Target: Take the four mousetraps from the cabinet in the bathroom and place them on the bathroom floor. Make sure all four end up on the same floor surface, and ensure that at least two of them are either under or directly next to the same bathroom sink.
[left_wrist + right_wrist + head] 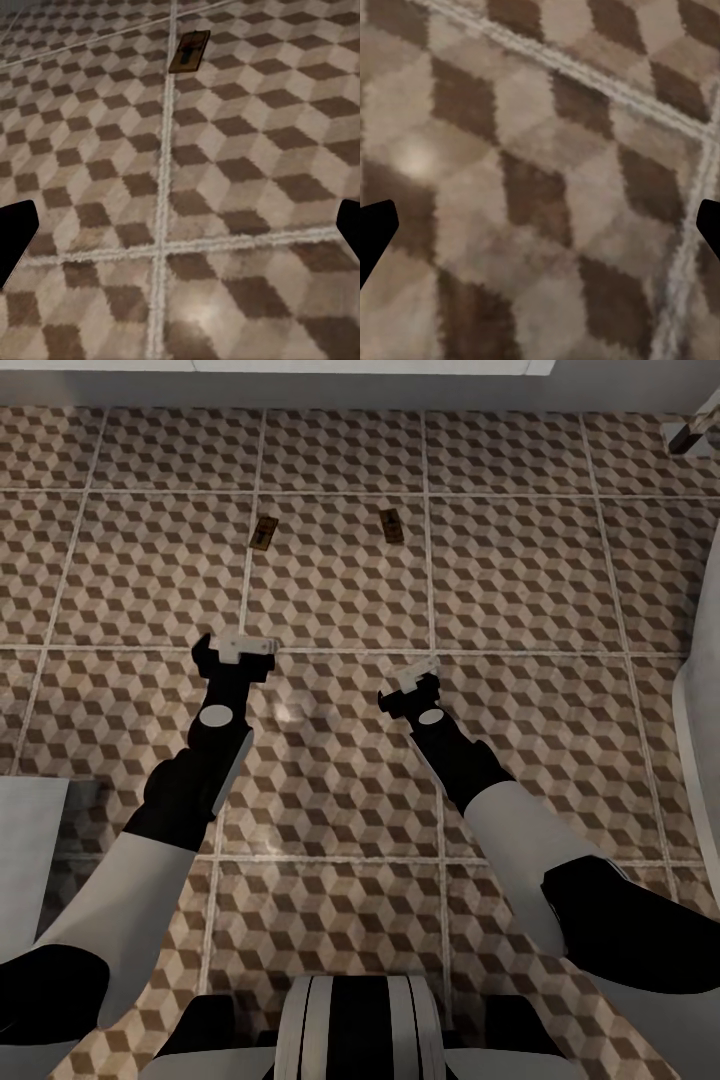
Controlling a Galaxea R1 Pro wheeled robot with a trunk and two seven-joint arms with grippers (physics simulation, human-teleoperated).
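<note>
Two mousetraps lie flat on the cube-patterned bathroom floor (340,590), one (264,532) on a grout line and the other (392,525) to its right. The first mousetrap (188,51) also appears in the left wrist view, well ahead of the fingers. My left gripper (245,646) hangs over the floor nearer to me than that trap, open and empty. My right gripper (418,678) hovers low over bare tiles, also open with nothing between its fingertips (375,229). A white edge (280,366) runs along the far wall; whether it is the sink I cannot tell.
A white curved body (700,690), possibly the bathtub, stands at the right edge. A pale grey block (25,860) sits at the left by my arm. A small fixture (695,432) shows at the far right corner.
</note>
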